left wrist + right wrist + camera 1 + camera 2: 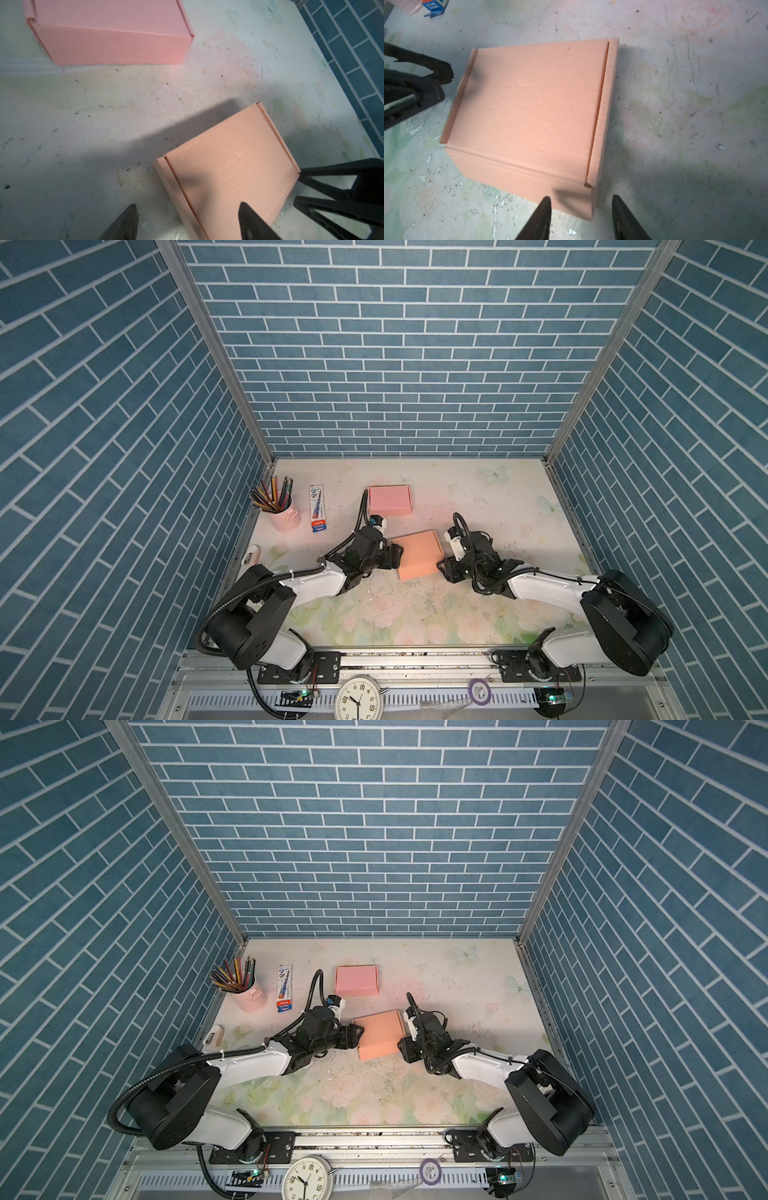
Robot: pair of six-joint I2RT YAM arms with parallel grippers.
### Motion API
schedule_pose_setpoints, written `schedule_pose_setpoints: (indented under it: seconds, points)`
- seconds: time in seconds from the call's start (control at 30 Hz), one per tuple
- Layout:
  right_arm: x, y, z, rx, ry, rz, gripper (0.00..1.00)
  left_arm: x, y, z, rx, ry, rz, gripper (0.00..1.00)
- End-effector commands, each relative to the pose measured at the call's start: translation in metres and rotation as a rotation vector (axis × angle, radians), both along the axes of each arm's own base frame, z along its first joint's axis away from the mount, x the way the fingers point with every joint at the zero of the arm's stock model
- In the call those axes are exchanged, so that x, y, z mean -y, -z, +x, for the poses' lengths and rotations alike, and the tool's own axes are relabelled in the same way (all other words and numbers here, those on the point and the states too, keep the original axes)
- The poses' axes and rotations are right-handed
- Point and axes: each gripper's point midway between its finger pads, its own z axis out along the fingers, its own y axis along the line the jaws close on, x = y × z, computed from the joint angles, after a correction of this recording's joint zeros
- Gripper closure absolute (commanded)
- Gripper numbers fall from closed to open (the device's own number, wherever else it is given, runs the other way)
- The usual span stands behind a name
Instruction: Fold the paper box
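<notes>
Paper box [417, 554] sits shut on the worktop [478, 497], flanked by my two arms: the left fingers [394, 556] stand just beside one short side, the right fingers [444, 568] at the opposite near corner, and the box lies between the two sets. In the left wrist view the left fingers [250, 218] are spread wide and hold nothing; one tip hangs over the lid's edge, the other over bare worktop beside the box [230, 166]. Whether that tip touches the lid I cannot tell. In the right wrist view the right fingers [542, 216] stand moderately apart and hold nothing, with the box's [529, 116] near corner lying in the gap between them. The lid looks down and flush, a thin dark seam running along one side, so I judge the folding close to finished. A second, pink box [389, 499] rests well beyond the left fingers, clear of the work. I expect this box to be light, its panels stiff enough to hold shape but easy to dent under a hard pinch, and apt to slide on the smooth worktop when pushed from one side only. I would brace it with fingers against opposite walls and press on the lid near its edges, not at the hollow middle.
</notes>
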Motion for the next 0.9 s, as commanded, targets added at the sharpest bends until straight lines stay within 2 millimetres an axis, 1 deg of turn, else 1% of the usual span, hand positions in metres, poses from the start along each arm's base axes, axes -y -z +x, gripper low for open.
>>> schedule_pose_setpoints:
  seconds: [0.0, 0.03, 0.13, 0.27, 0.33, 0.47, 0.6, 0.67, 0.87]
  points:
    - [0.006, -0.010, -0.003, 0.027, -0.002, -0.001, 0.50, -0.004, -0.009, 0.008, -0.013, 0.015, 0.034, 0.22]
    - [0.007, -0.014, -0.004, 0.034, -0.003, 0.004, 0.50, -0.003, -0.011, 0.012, -0.013, 0.022, 0.029, 0.22]
    - [0.009, -0.027, -0.008, 0.057, -0.007, 0.025, 0.50, 0.007, -0.017, 0.026, -0.036, 0.083, -0.016, 0.22]
    - [0.010, -0.033, -0.016, 0.046, -0.023, 0.046, 0.53, 0.026, -0.018, 0.045, -0.051, 0.156, -0.014, 0.21]
    - [0.009, -0.035, -0.020, 0.038, -0.030, 0.070, 0.54, 0.032, -0.014, 0.055, -0.063, 0.166, -0.001, 0.20]
    - [0.009, -0.041, -0.032, 0.029, -0.039, 0.126, 0.55, 0.041, 0.000, 0.065, -0.086, 0.194, 0.009, 0.20]
    - [0.013, -0.039, -0.039, 0.019, -0.035, 0.148, 0.56, 0.048, 0.015, 0.067, -0.120, 0.227, -0.012, 0.20]
    - [0.012, -0.038, -0.044, 0.012, -0.040, 0.176, 0.57, 0.054, 0.014, 0.062, -0.125, 0.251, -0.045, 0.20]
    - [0.015, -0.028, -0.049, -0.013, -0.027, 0.185, 0.58, 0.059, 0.006, 0.048, -0.132, 0.276, -0.150, 0.21]
